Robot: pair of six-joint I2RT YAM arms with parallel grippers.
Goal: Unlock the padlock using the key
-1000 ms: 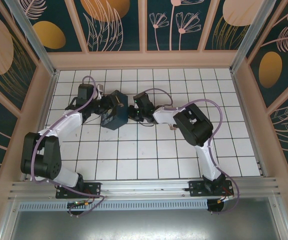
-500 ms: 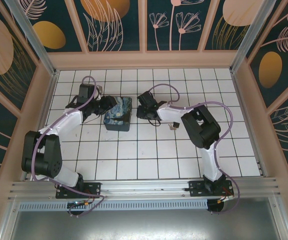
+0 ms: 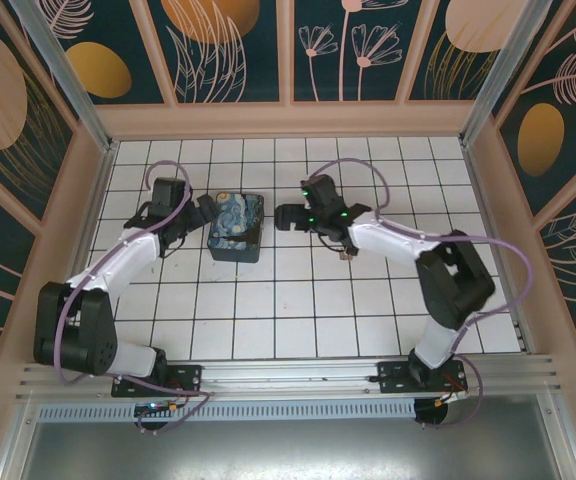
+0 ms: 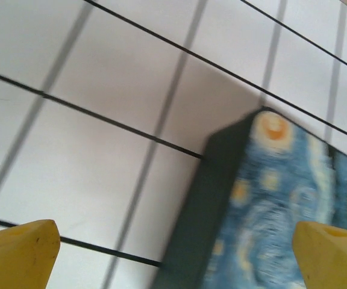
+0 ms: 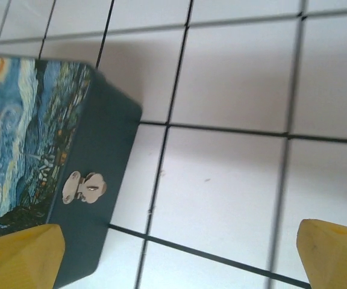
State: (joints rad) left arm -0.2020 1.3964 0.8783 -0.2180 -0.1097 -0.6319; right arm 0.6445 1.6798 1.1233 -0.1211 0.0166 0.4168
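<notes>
Though cut off to bare yellow tips in both wrist views, plainly spread wide with nothing clamped between: left gripper [image 4: 173, 253] just left of the starry blue box [image 3: 236, 226], right gripper [image 5: 173, 253] just right of it. Blurred at the box's near corner in the left wrist view. On the box's dark side, a small silvery clasp [image 5: 83, 186]. Farther right of the box, beyond the right gripper: a tiny dark piece [image 3: 345, 253], too small to tell padlock from key.

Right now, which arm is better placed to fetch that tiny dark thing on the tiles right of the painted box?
Right, probably. The tiny dark thing lies beside the right arm, near the open right gripper. The left gripper, also open, has the painted box in between.
</notes>
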